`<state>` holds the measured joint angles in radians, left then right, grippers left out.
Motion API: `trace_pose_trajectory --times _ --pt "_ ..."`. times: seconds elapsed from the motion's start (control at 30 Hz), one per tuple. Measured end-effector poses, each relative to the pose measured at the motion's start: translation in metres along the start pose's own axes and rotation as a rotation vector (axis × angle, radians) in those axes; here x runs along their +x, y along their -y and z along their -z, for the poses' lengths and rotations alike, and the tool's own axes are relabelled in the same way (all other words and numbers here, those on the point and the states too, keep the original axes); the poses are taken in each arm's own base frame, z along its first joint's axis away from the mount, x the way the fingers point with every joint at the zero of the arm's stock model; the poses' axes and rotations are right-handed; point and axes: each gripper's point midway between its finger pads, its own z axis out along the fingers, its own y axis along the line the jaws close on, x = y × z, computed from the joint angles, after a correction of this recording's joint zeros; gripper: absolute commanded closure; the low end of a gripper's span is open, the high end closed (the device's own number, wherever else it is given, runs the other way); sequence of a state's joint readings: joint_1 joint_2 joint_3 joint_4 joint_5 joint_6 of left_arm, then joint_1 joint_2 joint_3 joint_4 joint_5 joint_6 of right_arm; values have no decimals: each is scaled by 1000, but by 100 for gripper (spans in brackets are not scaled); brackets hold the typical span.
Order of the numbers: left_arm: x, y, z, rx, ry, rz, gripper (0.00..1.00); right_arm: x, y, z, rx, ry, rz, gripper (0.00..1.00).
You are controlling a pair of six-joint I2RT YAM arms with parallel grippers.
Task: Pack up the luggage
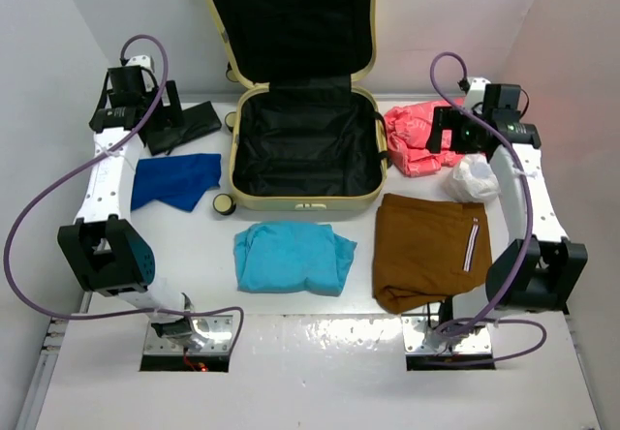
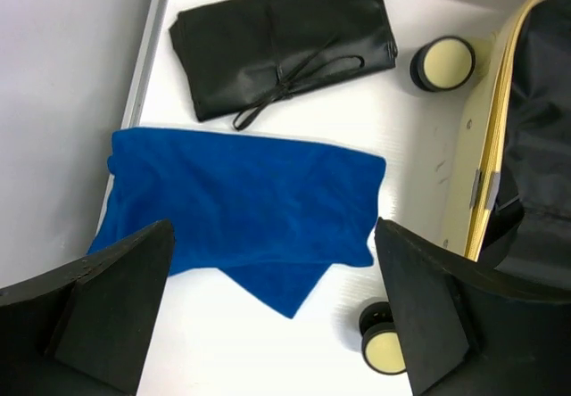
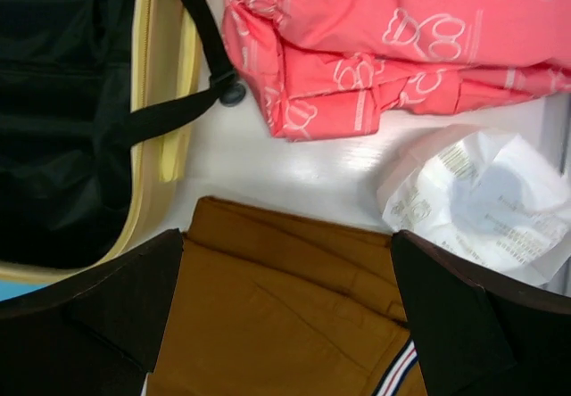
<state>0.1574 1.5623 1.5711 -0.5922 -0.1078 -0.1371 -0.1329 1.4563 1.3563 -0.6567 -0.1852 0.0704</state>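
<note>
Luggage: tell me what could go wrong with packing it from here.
1. A black strap lies over the luggage rim; clothes slid in could snag it.
2. The white bag sits beside the brown trousers; a grab may catch both.
3. The loosely folded blue cloth may unfold when lifted.

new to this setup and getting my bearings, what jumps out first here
The large cream-yellow hard-shell suitcase lies open at the far centre of the white table, its black-lined lid standing upright. Bright folded clothes ring it: a turquoise shirt in front, brown trousers front right, a pink patterned garment on the right, a royal-blue cloth on the left.
</note>
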Motion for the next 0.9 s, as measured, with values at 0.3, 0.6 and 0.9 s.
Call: trace_pose_trajectory --times 0.3,0.6,0.9 --pt "10 4 -9 37 -38 -60 0 -20 -10 -74 72 -64 156 0" --pt "22 -4 -24 36 -95 -61 0 -13 -19 -151 88 -153 211 0" --pt "21 -8 -38 39 -120 -59 0 12 -8 -213 109 -237 262 0"
